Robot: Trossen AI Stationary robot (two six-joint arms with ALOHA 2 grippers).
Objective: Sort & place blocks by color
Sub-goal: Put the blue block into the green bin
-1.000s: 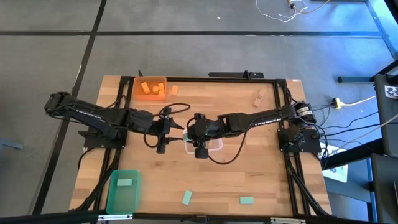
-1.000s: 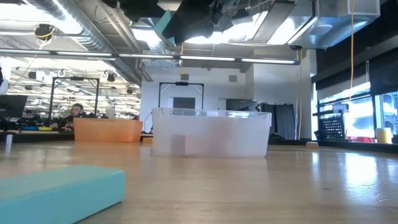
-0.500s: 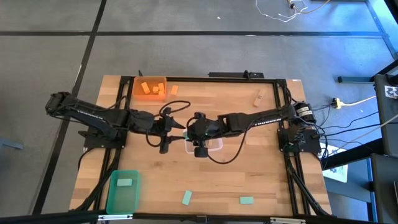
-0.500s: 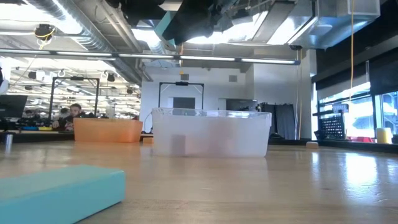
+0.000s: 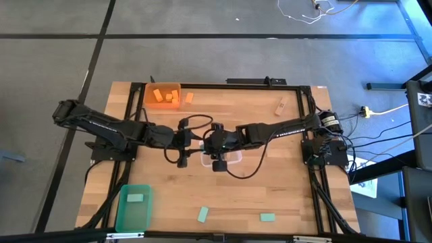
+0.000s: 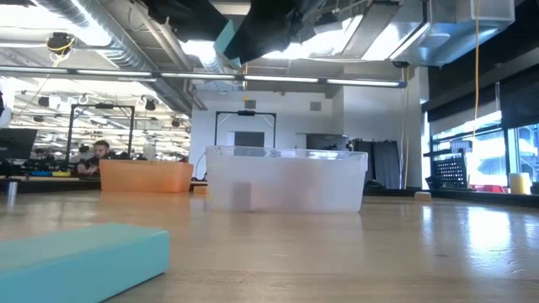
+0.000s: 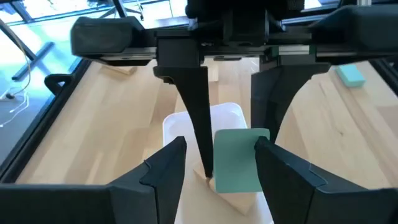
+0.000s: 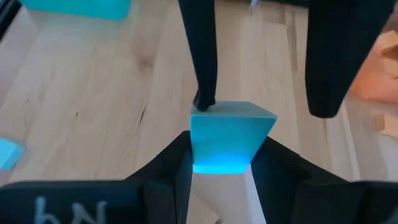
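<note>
A mint green block [image 8: 231,140] hangs over the clear bin [image 6: 286,181] at the table's middle, with my right gripper [image 8: 227,177] shut on it. My left gripper [image 7: 221,165] faces it from the table's left, open, with a finger on either side of the same block [image 7: 239,158]. Orange blocks lie in the orange bin [image 5: 162,94], and one orange block [image 5: 189,97] lies beside it. A tan block [image 5: 279,106] lies far right. One green block [image 5: 135,198] lies in the green bin [image 5: 133,214]. Two green blocks [image 5: 202,214] [image 5: 268,217] lie near the front edge. My right gripper pinches the green block's two opposite sides [image 8: 198,155] between its two fingers, coming from the table's right and slanting down. The block is lifted clear above the clear bin, and its free end [image 8: 233,112] sticks out past the fingertips. I cannot tell whether my left gripper touches the block.
In the low view a green block [image 6: 76,257] lies close in front and the orange bin [image 6: 147,177] stands behind on the left. A tan piece [image 7: 239,200] lies in the clear bin [image 7: 171,124] under the held block. People and workbenches show in the room beyond.
My left gripper has moved toward the table's right and a little down, closing in on the green block held by my right gripper. The block has stayed where it was over the clear bin.
</note>
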